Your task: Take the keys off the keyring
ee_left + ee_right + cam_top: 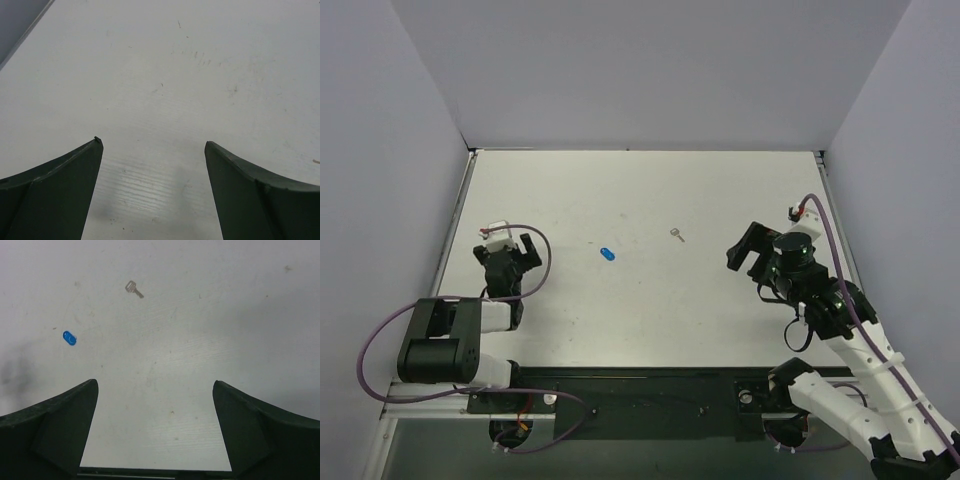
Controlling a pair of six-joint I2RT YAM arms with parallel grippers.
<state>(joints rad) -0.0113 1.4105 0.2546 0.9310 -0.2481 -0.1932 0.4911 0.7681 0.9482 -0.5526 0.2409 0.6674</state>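
Note:
A tiny silver key [677,235] lies alone on the white table, right of centre. The keyring's blue oblong tag [607,253] lies apart from it, to its left; its thin ring is too small to make out. Both show in the right wrist view, the key [134,289] above and right of the tag [69,337]. My right gripper [746,252] is open and empty, right of the key [155,386]. My left gripper [512,247] is open and empty at the left, over bare table [152,144].
The white table [640,300] is walled on the left, back and right by pale panels. A dark rail [650,400] runs along the near edge between the arm bases. Purple cables loop beside each arm.

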